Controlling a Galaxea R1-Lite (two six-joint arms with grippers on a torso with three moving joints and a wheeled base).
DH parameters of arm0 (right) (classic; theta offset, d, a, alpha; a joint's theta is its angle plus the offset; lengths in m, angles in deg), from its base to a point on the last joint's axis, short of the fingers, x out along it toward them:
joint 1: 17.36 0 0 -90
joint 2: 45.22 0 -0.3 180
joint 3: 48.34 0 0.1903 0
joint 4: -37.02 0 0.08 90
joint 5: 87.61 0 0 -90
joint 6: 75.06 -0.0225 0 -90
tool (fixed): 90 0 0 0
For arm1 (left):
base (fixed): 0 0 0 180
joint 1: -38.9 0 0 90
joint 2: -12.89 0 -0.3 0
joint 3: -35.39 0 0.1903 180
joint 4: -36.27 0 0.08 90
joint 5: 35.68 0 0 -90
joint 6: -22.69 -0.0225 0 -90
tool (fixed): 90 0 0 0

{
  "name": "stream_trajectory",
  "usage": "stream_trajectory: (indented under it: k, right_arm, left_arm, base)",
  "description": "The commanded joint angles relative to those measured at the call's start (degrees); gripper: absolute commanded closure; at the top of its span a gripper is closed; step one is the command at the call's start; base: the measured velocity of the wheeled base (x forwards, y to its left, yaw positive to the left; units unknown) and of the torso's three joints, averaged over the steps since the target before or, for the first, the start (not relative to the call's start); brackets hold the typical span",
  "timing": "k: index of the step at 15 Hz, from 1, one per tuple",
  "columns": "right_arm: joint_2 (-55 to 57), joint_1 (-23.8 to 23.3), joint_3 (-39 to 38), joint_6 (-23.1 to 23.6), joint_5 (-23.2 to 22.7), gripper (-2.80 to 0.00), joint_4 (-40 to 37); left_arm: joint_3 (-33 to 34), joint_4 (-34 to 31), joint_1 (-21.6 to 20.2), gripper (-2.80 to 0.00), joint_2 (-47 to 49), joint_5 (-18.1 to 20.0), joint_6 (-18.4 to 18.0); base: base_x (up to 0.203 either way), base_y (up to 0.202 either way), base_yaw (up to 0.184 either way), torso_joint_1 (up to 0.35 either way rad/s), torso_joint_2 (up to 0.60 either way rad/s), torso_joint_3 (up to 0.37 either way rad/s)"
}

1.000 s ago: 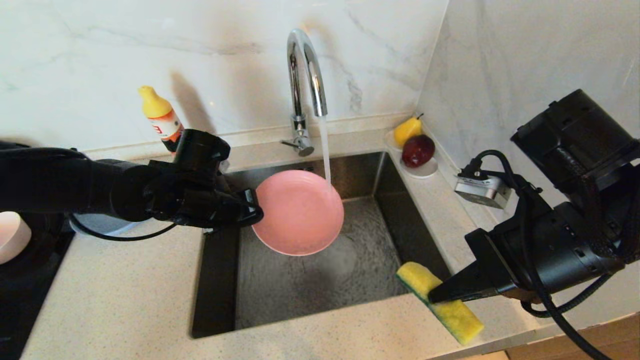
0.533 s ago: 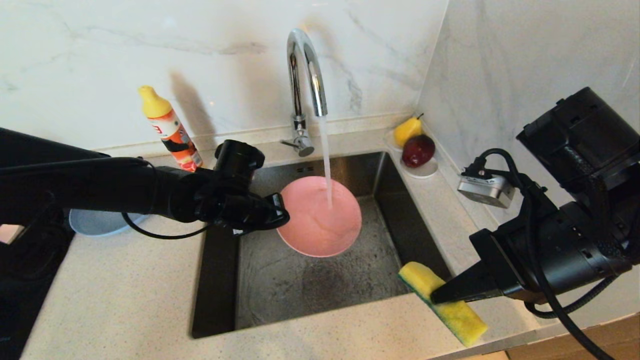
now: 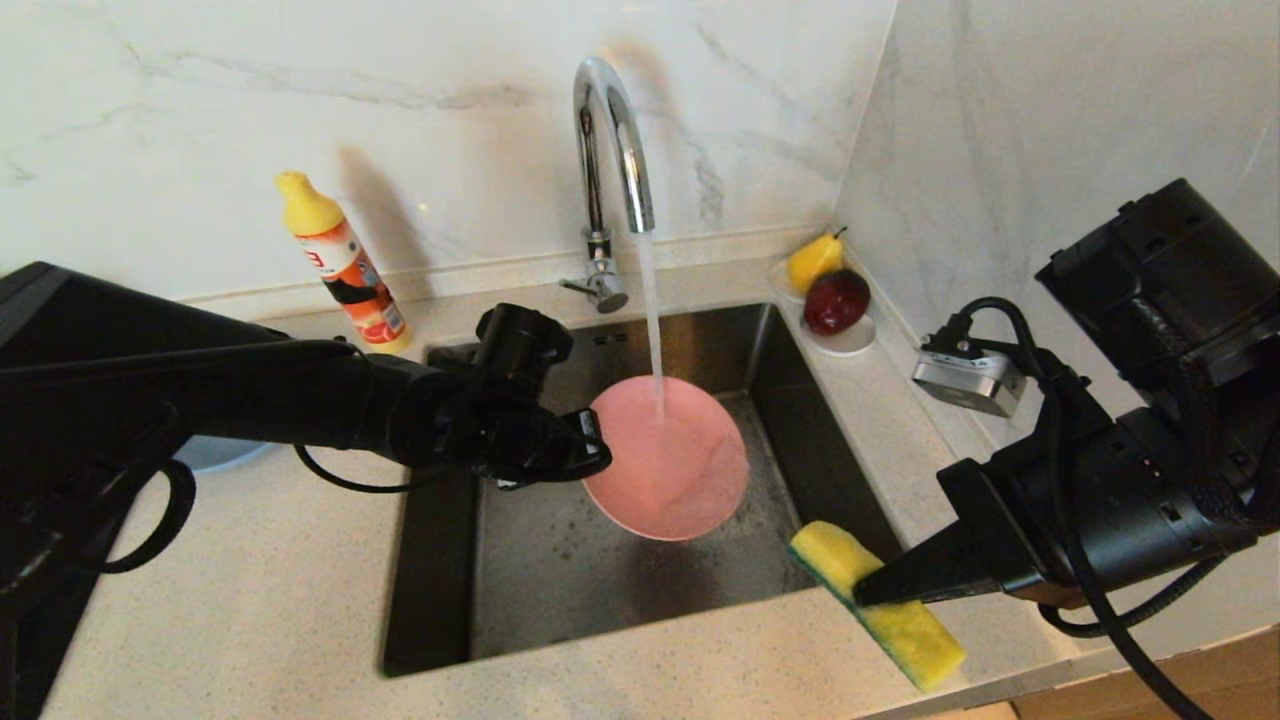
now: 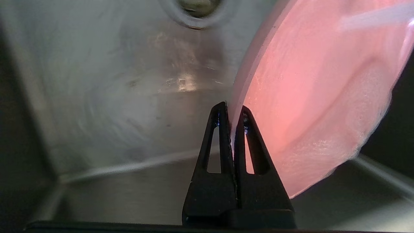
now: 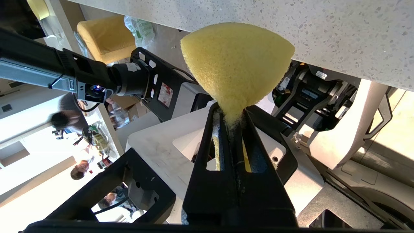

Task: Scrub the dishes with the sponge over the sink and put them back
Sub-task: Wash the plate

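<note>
My left gripper (image 3: 597, 450) (image 4: 231, 111) is shut on the rim of a pink plate (image 3: 668, 460) (image 4: 317, 106), one of the dishes. It holds the plate tilted over the steel sink (image 3: 560, 560), and the tap's water stream (image 3: 652, 330) lands on the plate's face. The drain (image 4: 197, 9) shows in the left wrist view. My right gripper (image 3: 868, 592) (image 5: 230, 114) is shut on the yellow sponge (image 3: 880, 605) (image 5: 236, 64) with its green side, above the sink's front right corner. A blue-grey plate (image 3: 215, 455) lies on the counter behind my left arm, mostly hidden.
A chrome faucet (image 3: 608, 170) stands behind the sink. An orange soap bottle with a yellow cap (image 3: 335, 260) is at the back left. A white saucer (image 3: 850, 340) with a pear (image 3: 815, 260) and a dark red fruit (image 3: 836, 300) sits at the back right corner by the wall.
My left arm has carried the pink plate to the right and lower into the sink, from the stream's edge to right under it. The right gripper with the sponge has stayed put.
</note>
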Motion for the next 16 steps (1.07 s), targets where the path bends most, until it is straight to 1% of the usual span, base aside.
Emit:
stream_trajectory:
  k: [1,2,4,6,7,8,11,14,16]
  right_arm:
    - [0.11,0.03,-0.19,-0.16,-0.15,0.00,-0.17]
    - [0.81,0.03,-0.08,-0.16,-0.08,0.00,-0.11]
    - [2.07,0.03,-0.03,-0.16,-0.15,0.00,-0.10]
    - [2.98,0.12,-0.19,-0.24,-0.26,0.00,-0.10]
    - [3.27,0.39,-0.21,-0.24,-0.33,0.00,-0.10]
    - [3.41,0.68,-0.38,-0.24,-0.33,0.00,-0.10]
    - [3.62,1.55,-0.38,-0.25,-0.33,0.00,-0.10]
    - [4.92,3.61,-0.12,-0.50,-0.17,0.00,0.04]
    - [5.06,3.98,-0.29,-0.73,-0.16,0.00,1.22]
  left_arm:
    - [2.23,0.01,-1.38,0.00,-2.99,-6.18,-0.09]
    - [3.08,-0.02,-2.25,0.00,-4.96,-7.88,-0.31]
    - [5.44,-0.03,-3.58,0.00,-10.42,-9.66,-1.41]
    - [8.89,0.57,-4.88,0.00,-17.21,-10.56,-4.14]
    - [11.41,1.82,-5.77,0.00,-20.57,-11.27,-6.33]
    - [14.54,4.52,-6.95,0.00,-23.47,-12.17,-9.05]
    - [24.56,17.98,-10.14,0.00,-29.55,-13.73,-16.25]
    - [35.21,30.70,-10.86,0.00,-32.97,-13.91,-20.06]
    - [39.99,37.40,-10.96,0.00,-35.46,-13.94,-21.28]
  base:
    - [0.000,0.000,0.000,0.000,0.00,0.000]
    - [0.000,0.000,0.000,0.000,0.00,0.000]
    - [0.000,0.000,0.000,0.000,0.00,0.000]
    - [0.000,0.000,0.000,0.000,0.00,0.000]
    - [0.000,0.000,0.000,0.000,0.00,0.000]
    - [0.000,0.000,0.000,0.000,0.00,0.000]
    - [0.000,0.000,0.000,0.000,0.00,0.000]
    - [0.000,0.000,0.000,0.000,0.00,0.000]
    - [0.000,0.000,0.000,0.000,0.00,0.000]
